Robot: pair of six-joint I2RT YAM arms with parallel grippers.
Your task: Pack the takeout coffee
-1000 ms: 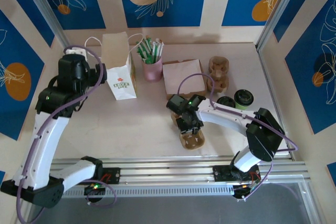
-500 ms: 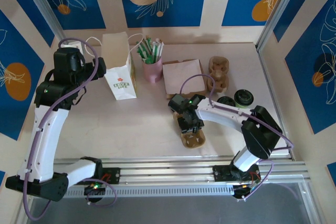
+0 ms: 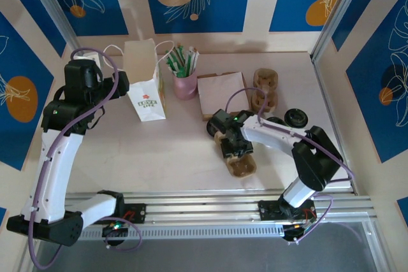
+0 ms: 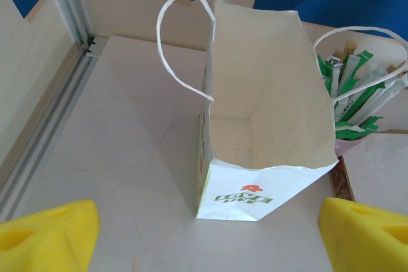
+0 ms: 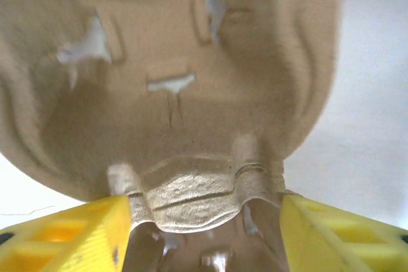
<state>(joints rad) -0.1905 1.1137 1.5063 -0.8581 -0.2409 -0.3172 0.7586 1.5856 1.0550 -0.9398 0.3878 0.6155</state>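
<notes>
A brown pulp cup carrier lies on the table in front of the right arm. My right gripper is down on it, and in the right wrist view its yellow fingers are opening on either side of the carrier's narrow waist. Two round black lids lie at the right behind the right arm; I cannot make out a white-and-green cup body there. The white paper bag stands open at the back left. My left gripper hangs open just in front of the bag, with nothing between its fingers.
A pink cup of green-and-white sticks stands right of the bag. Behind the right gripper lies a flat brown paper stack, with more pulp carriers beside it. An aluminium post and wall close the left side.
The right gripper has shifted right and the carrier has slid and turned with it. The left arm moved a little a second ago and has since held still.
</notes>
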